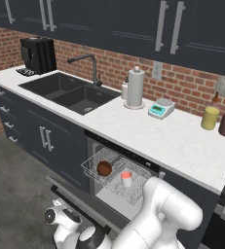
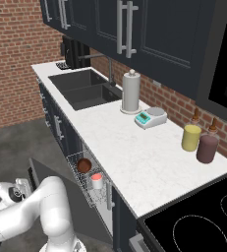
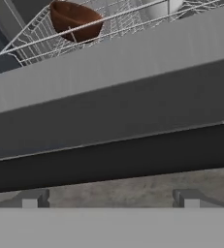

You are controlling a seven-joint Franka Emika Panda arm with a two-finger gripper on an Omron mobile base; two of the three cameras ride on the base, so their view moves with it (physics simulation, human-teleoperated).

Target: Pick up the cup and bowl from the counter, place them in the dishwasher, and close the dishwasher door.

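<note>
Small white cup w/ red-pink inside (image 1: 126, 178) & dark brown wood-like bowl (image 1: 104, 168) racked; open, empty pincer (image 3: 109, 197) below flat dark grey drop-down door (image 3: 113, 87) could slip off its edge, leaving it down.

A: How does the arm stand?
B: The white arm (image 1: 165, 214) folds forward and down from its base, elbow raised, forearm reaching low; the right base view shows it (image 2: 36, 209) bent toward the left.

A: And the hand?
B: The wrist sits low, near floor level. The gripper (image 3: 108, 198) has its jaws spread wide, the two dark finger tips (image 3: 33, 198) well apart, nothing between them.
</note>
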